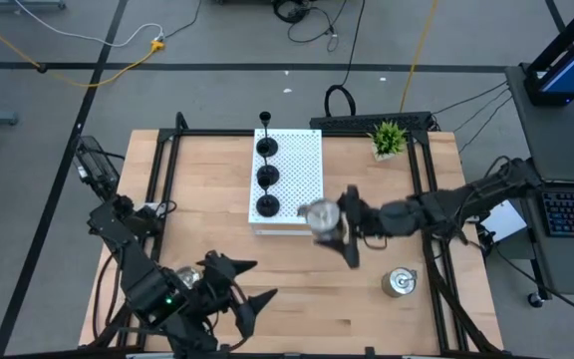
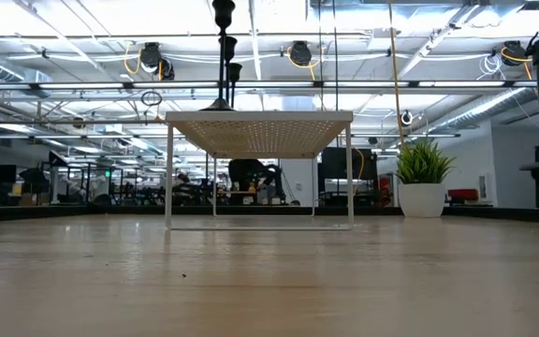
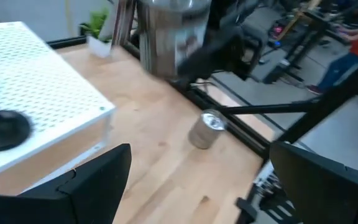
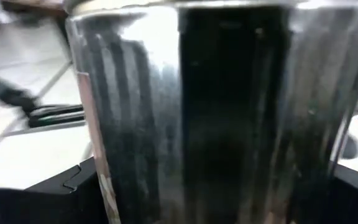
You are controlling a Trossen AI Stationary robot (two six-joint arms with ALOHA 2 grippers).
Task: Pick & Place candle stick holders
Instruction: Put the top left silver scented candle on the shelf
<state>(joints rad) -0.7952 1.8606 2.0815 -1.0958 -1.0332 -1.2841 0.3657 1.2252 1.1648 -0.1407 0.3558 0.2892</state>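
Three black candle stick holders stand in a row on the white perforated board; their stems show in the low view. My right gripper is shut on a silver holder at the board's near right corner. A second silver holder stands on the table near the right edge and also shows in the left wrist view. My left gripper is open and empty near the table's near edge, left of the middle. My right gripper pinches the silver holder's round wall between its two fingers, one on each side. The fingers come about level from the table's right side. The holder sits upright, lifted clear of table and board.
A small green potted plant stands at the far right corner. The board stands on thin legs. Black frame rails run along the table's sides. Bare wood lies between the board and the near edge.
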